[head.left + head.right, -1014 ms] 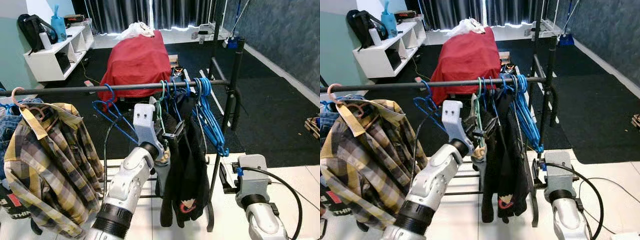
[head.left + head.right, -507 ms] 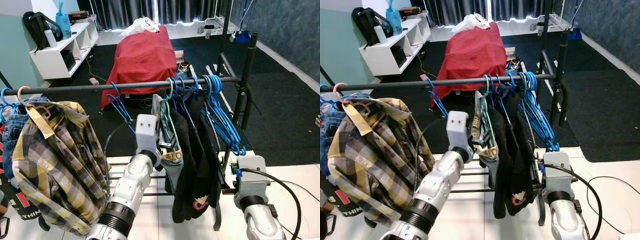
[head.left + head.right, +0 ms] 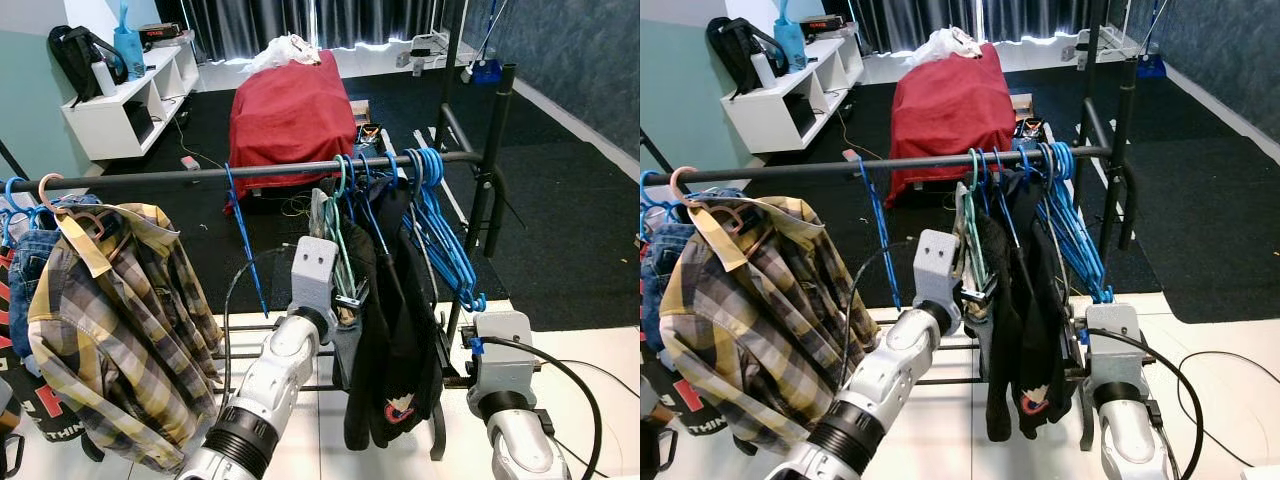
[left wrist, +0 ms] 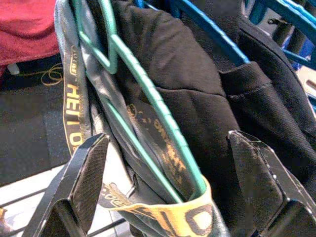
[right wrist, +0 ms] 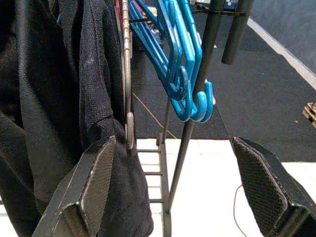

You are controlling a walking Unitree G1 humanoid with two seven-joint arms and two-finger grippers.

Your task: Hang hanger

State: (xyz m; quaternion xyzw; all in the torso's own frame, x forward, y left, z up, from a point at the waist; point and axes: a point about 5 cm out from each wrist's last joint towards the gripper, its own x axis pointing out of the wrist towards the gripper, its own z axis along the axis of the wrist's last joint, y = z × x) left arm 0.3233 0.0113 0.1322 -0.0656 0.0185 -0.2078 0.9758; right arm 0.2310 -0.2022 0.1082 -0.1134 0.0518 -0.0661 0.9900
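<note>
A green hanger (image 4: pixel 148 98) carrying a grey garment (image 4: pixel 84 98) with yellow lettering hangs by its hook from the black rail (image 3: pixel 290 170), among other hangers. My left gripper (image 4: pixel 168 140) is open, its fingers spread wide on either side of the hanger's lower corner without touching it. In the left eye view the left gripper (image 3: pixel 345 295) sits below the rail against the grey garment. Lower at the right, my right gripper (image 5: pixel 173 143) is open beside a black garment (image 5: pixel 59 98) and the hooked ends of blue hangers (image 5: pixel 187 94).
A yellow plaid shirt (image 3: pixel 110 320) fills the rail's left end. A lone blue hanger (image 3: pixel 245 240) hangs edge-on to the left of my left arm. Several blue hangers (image 3: pixel 445 240) crowd the right end by the upright post (image 3: pixel 495 160). Behind stand a red-covered object (image 3: pixel 290 100) and a white shelf (image 3: pixel 110 100).
My left gripper has come down from close under the rail and moved right, against the grey garment. The lone blue hanger has swung from broadside to edge-on. The camera shifted slightly.
</note>
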